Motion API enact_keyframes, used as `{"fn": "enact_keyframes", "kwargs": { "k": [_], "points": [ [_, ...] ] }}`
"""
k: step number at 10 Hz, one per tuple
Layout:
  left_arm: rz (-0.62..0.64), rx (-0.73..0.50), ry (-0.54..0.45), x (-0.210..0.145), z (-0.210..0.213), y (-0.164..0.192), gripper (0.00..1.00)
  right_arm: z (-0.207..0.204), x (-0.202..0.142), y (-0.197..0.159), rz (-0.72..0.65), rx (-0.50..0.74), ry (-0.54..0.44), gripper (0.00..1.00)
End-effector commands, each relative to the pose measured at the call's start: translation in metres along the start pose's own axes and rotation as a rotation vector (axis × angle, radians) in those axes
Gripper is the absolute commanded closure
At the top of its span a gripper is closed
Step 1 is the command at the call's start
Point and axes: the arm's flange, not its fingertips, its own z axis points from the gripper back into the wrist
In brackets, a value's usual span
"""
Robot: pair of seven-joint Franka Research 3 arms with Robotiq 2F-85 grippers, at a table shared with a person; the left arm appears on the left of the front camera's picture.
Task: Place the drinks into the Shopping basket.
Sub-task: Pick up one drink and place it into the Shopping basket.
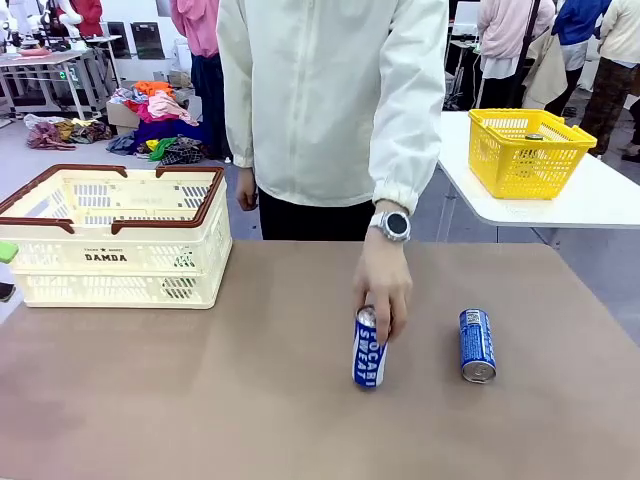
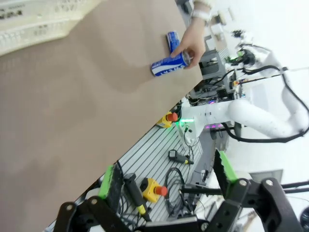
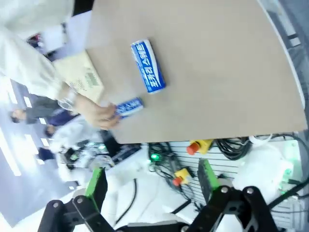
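A person's hand holds the top of a blue POCARI SWEAT can standing upright near the middle of the table; the same can shows in both wrist views. A second blue can lies on its side to the right. The cream Shopping basket with a brown rim stands at the table's left rear. My left gripper is open off the table's near edge. My right gripper is open too, nothing between its fingers.
The brown table has free room in front and between basket and cans. A yellow basket sits on a separate white table at the back right. The person stands at the far edge. Robot bases, cables and emergency-stop buttons lie below the near edge.
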Motion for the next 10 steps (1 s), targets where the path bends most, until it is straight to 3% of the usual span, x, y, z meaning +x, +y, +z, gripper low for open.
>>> {"fn": "enact_keyframes", "kwargs": {
  "k": [1, 3, 6, 8, 10],
  "points": [
    [0.007, -0.009, -0.001, -0.001, 0.002, -0.002, 0.0, -0.024, 0.025, 0.003, 0.017, 0.099, 0.004, 0.0],
    [0.007, -0.009, -0.001, -0.001, 0.002, -0.002, 0.0, -0.044, 0.026, 0.014, 0.039, 0.078, -0.004, 0.0],
    [0.007, -0.009, -0.001, -0.001, 0.002, -0.002, 0.0, -0.119, 0.032, 0.081, 0.14, -0.082, 0.081, 0.0],
    [0.007, -0.009, -0.001, -0.001, 0.002, -0.002, 0.0, -0.193, 0.029, 0.133, 0.194, -0.297, 0.176, 0.0],
    [0.007, -0.009, -0.001, -0.001, 0.002, -0.002, 0.0, -0.252, 0.022, 0.166, 0.229, -0.526, 0.14, 0.0]
  ]
}}
